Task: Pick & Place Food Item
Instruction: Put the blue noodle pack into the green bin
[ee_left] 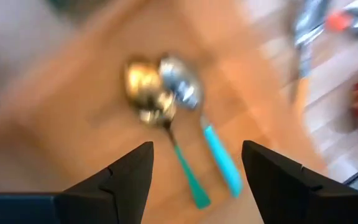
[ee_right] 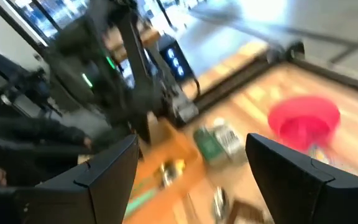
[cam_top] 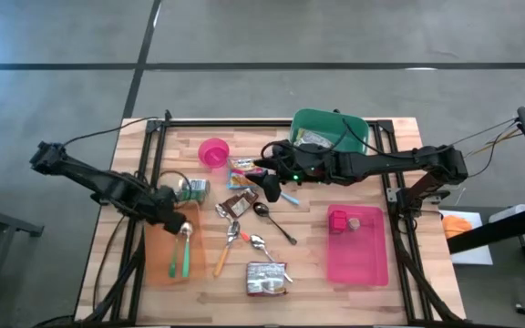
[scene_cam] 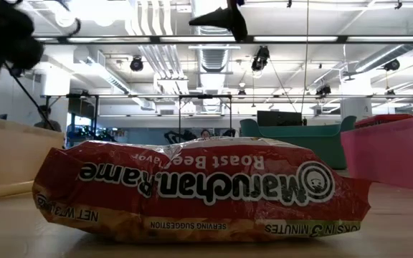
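Observation:
The food item, a red ramen packet (cam_top: 265, 278) (scene_cam: 199, 190), lies flat on the wooden table near its front edge. My left gripper (cam_top: 179, 219) (ee_left: 197, 149) hangs open over the orange tray (cam_top: 158, 255), pointing down at two teal-handled spoons (ee_left: 166, 99) that lie in the tray; nothing is between its fingers. My right gripper (cam_top: 267, 178) (ee_right: 191, 140) hovers open above the table's middle, near a small snack packet (cam_top: 241, 166), and holds nothing.
A pink bowl (cam_top: 213, 152) and a green bin (cam_top: 329, 132) stand at the far side. A pink tray (cam_top: 358, 251) with a pink item sits at the right. Loose spoons (cam_top: 244, 237), a brown packet (cam_top: 240, 202) and a green tin (cam_top: 192, 189) lie mid-table.

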`<state>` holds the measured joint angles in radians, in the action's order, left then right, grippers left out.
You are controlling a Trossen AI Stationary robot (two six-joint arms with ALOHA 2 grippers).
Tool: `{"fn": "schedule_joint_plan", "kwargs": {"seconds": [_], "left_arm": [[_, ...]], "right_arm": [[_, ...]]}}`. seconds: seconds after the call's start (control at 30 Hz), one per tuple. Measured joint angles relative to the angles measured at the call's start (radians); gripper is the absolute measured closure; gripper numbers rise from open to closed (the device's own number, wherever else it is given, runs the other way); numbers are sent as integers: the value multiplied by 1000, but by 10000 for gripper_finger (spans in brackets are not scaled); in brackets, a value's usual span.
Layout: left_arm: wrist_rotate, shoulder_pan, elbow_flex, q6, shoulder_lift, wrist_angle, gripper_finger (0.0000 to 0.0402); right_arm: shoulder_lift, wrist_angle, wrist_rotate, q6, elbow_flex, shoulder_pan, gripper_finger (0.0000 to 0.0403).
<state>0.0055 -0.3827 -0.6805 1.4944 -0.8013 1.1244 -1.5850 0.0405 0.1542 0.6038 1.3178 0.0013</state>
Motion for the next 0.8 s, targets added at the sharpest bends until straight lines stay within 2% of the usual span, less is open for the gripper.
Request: {"fn": "schedule_joint_plan", "kwargs": {"seconds": [0.17, 0.33, 0.5, 0.63, 0.8], "left_arm": [[-124, 28, -99, -197, -1, -29, 155], [-148, 97, -128, -468, -1, -178, 155], [-93, 198, -117, -660, -1, -326, 155], [-27, 293, -113, -746, -2, -345, 155], [57, 422, -112, -813, -2, -346, 155]], "right_arm": [[0, 179, -67, 92, 0, 1, 108], [0, 317, -75, 181, 0, 7, 108], [-14, 378, -76, 202, 0, 20, 108], [-37, 417, -69, 222, 0, 28, 108], [-74, 557, 17, 386, 17, -6, 108]]}}
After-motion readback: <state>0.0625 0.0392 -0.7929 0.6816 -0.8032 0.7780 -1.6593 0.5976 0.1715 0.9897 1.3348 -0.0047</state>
